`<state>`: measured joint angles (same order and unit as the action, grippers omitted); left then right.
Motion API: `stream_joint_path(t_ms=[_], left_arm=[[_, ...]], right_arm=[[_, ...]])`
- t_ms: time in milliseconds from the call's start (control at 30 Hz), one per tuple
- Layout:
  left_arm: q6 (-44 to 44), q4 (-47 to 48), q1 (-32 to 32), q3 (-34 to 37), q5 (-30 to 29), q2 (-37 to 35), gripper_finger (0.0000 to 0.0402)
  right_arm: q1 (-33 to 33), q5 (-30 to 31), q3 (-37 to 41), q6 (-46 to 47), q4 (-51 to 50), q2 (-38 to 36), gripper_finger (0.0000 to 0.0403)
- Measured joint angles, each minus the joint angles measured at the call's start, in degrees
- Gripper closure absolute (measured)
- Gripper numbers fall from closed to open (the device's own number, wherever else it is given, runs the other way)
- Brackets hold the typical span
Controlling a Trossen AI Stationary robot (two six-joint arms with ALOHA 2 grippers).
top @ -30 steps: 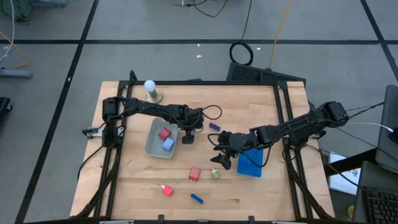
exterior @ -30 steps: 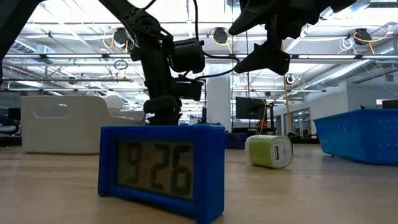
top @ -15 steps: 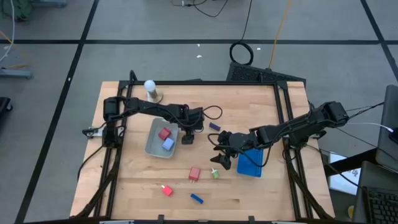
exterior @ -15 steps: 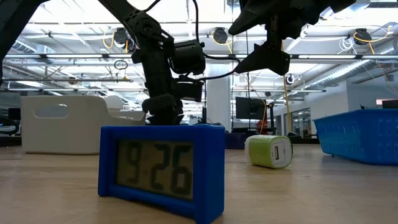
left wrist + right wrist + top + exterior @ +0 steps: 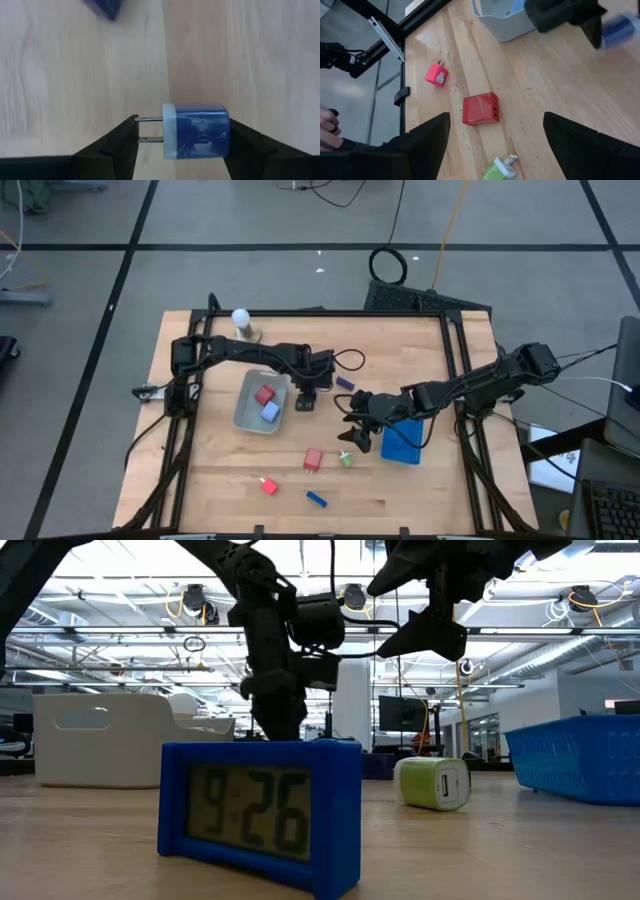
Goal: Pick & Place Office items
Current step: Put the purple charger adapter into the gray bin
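- the table [image 5: 420,370] is a bare wooden top with both arms reaching in over its middle.
- the blue tray [image 5: 402,442] sits right of centre, and the right tool [image 5: 352,432] hangs just beside its left edge with fingers spread wide and nothing between them; in the right wrist view it looks down past a red block [image 5: 480,108], a pink plug [image 5: 436,75] and a green plug [image 5: 501,170].
- the grey tray [image 5: 260,402] lies left of centre with a red cube [image 5: 264,394] and a lavender cube [image 5: 271,411] inside.
- the left tool [image 5: 307,402] hovers just right of the grey tray, clenched on a blue plug adapter [image 5: 196,131]; its fingers press the prong tips and the opposite end of the body, prongs pointing sideways toward one finger.
- the adapter is held clear above the wood, outside the grey tray.
- judged by its look, the adapter is a light, rigid plastic block with smooth, somewhat slippery faces; the flat body sides are the best hold, not the thin metal prongs.
- a purple item [image 5: 345,383] lies on the table just right of the left tool.
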<state>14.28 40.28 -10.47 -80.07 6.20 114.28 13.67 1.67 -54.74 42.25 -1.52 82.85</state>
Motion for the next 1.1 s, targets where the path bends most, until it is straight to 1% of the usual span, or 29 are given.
stream_joint_path(t_ms=[300, 433, 600, 733, 833, 933, 1100], left_arm=[[0.16, 10.61, -0.02, -7.81, -0.2, -0.59, 0.0172], [-0.35, 14.69, 0.0, -9.18, -0.2, -2.71, 0.0172], [-2.45, 18.99, 0.01, -9.18, -0.22, -7.31, 0.0172], [-2.95, 20.77, -0.51, -9.1, -0.21, -11.07, 0.0172], [-3.39, 21.38, -1.36, -8.07, -0.23, -12.55, 0.0172], [-4.59, 22.0, -2.41, -6.25, -0.26, -12.76, 0.0172], [-4.85, 21.05, -3.51, -1.05, -0.7, -13.15, 0.0172]], right_arm=[[-0.02, 0.0, 0.0, 0.16, 0.02, 0.0, 0.0092], [-0.01, 0.0, 0.0, 0.58, 0.03, 0.0, 0.0092], [0.0, -0.02, 0.0, 1.05, 0.02, 0.0, 0.0092], [0.0, -0.02, 0.0, 1.23, 0.03, 0.0, 0.0092], [0.0, -0.18, 0.0, 1.23, 0.02, 0.0, 0.0092], [0.0, -0.22, 0.0, 1.66, 0.02, 0.0, 0.0092], [0.71, -0.2, 0.01, 2.41, 0.02, 0.0, 0.0092]])
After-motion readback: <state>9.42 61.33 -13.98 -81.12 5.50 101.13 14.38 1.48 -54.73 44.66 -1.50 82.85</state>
